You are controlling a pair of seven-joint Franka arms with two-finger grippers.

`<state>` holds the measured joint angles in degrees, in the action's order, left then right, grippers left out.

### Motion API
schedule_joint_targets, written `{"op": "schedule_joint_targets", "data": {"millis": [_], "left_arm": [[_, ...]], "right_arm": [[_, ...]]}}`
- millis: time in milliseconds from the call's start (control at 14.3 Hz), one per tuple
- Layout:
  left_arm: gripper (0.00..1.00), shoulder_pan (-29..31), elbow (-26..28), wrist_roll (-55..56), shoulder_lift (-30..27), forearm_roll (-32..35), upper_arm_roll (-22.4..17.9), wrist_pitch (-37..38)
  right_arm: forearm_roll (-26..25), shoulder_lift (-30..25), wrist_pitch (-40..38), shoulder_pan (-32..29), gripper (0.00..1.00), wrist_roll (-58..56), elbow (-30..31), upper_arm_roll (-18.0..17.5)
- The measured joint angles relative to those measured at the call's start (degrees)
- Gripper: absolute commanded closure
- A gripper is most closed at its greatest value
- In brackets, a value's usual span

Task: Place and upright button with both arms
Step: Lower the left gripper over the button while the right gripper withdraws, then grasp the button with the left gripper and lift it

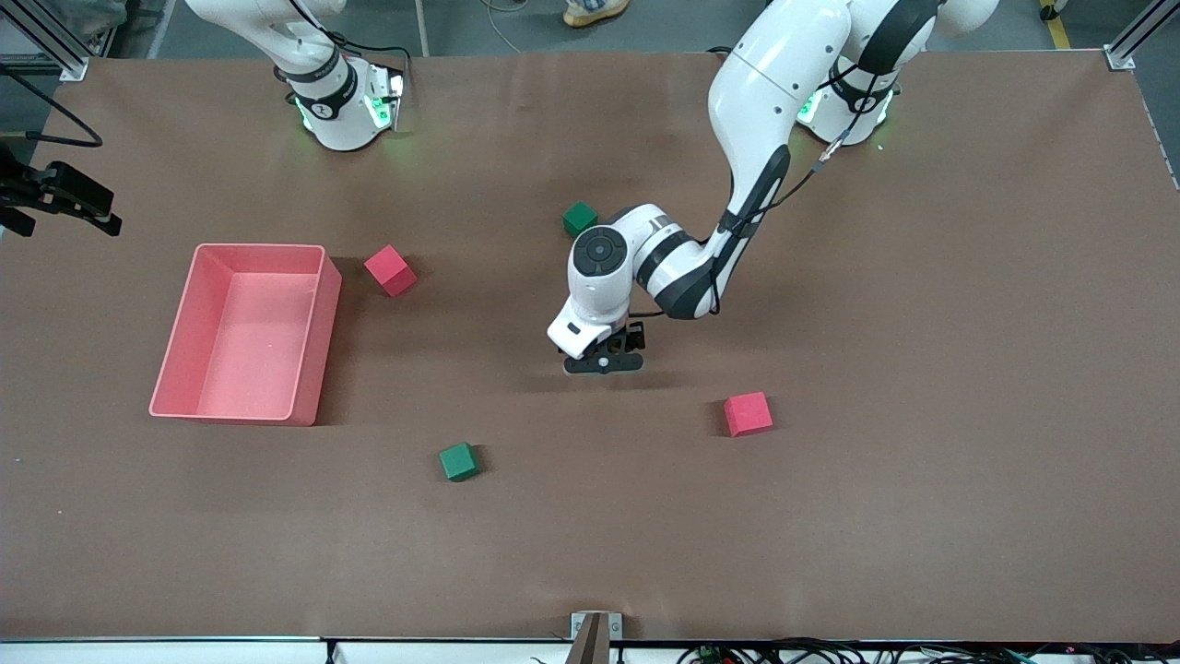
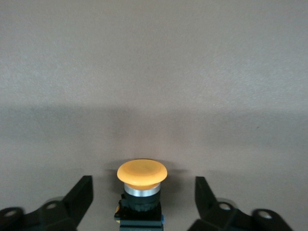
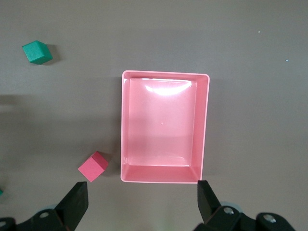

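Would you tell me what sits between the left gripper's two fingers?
The button, lying between the open fingers without touching either, seen in the left wrist view.

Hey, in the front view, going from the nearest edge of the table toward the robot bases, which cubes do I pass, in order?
Green cube → red cube → red cube beside the pink bin → green cube by the left arm's wrist.
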<state>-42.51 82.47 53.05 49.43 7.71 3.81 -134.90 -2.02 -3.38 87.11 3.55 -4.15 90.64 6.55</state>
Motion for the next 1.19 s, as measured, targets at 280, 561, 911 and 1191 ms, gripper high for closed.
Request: {"op": "schedule_joint_targets", "data": {"millis": [280,561,911,1191], "left_arm": [[0.34,-0.29,-0.29,0.43,0.85,0.04,-0.2,0.0],[0.82,-0.32,-0.74,1.36,0.86,0.04,-0.2,0.0],[1.0,-0.29,-1.17,4.19,0.86,0.04,-0.3,0.13],[1.0,-0.12,-2.85,9.27,-1.38,0.05,-1.27,12.15]], "right_arm": [[0.0,-0.04,0.0,-0.02,0.0,-0.5,0.0,-0.05],[0.03,-0.04,1.02,-0.02,0.0,-0.61,0.04,-0.22],[0.07,-0.04,1.69,-0.02,0.0,-0.63,0.1,-0.57],[0.08,-0.04,1.61,-0.02,0.0,-0.63,0.18,-0.61]]}}
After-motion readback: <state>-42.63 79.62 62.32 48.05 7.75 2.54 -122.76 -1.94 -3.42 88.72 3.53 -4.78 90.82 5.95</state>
